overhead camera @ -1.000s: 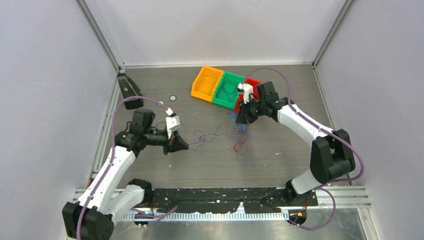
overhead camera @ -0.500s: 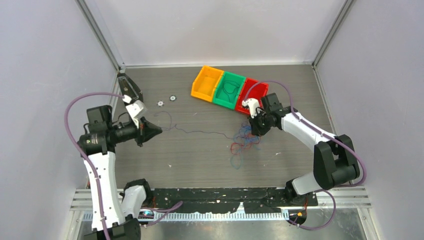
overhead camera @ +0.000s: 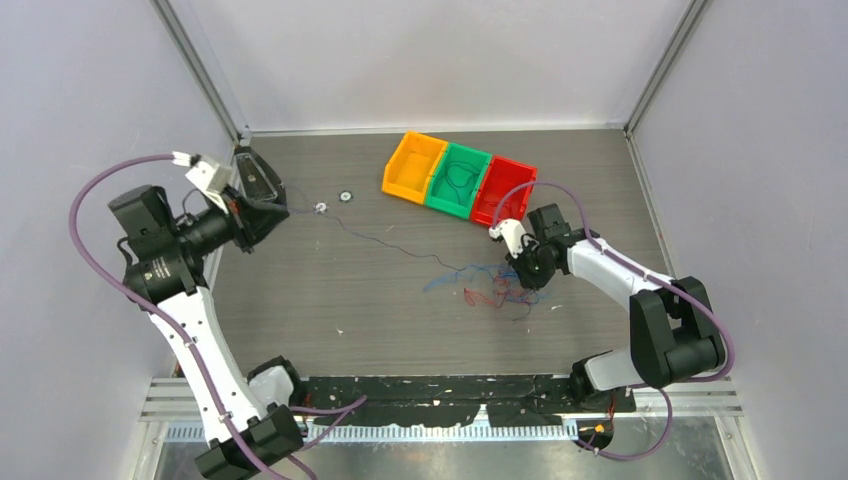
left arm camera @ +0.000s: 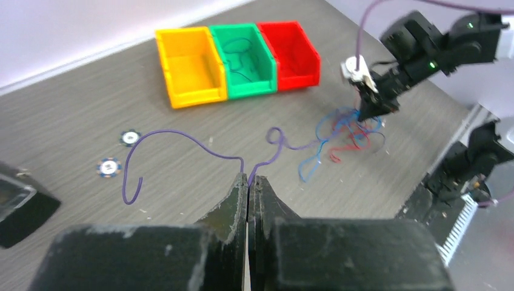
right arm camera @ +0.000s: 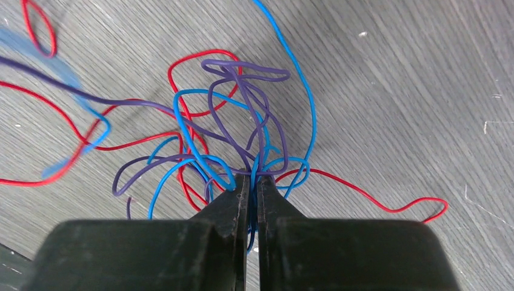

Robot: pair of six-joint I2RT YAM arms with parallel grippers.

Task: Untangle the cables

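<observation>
A tangle of red, blue and purple cables (overhead camera: 493, 291) lies on the table right of centre. My right gripper (overhead camera: 521, 277) sits at the tangle's right edge. Its jaws (right arm camera: 250, 179) are shut on a bunch of blue and purple strands (right arm camera: 254, 136), with red loops (right arm camera: 200, 60) spread around. One purple cable (overhead camera: 380, 243) runs out of the tangle to the far left. There my left gripper (overhead camera: 283, 211) is raised and shut on it. In the left wrist view that purple cable (left arm camera: 182, 134) curls away from both sides of the closed tips (left arm camera: 249, 179).
Orange (overhead camera: 412, 165), green (overhead camera: 458, 178) and red (overhead camera: 503, 188) bins stand in a row at the back; a dark cable (left arm camera: 239, 54) lies in the green one. Two small round discs (overhead camera: 346, 197) (overhead camera: 321, 208) and a black block (overhead camera: 258, 178) sit by the left wall.
My left gripper has swung back and left toward the wall, drawing the purple cable out long. My right gripper has moved toward the near right, coming down onto the tangle.
</observation>
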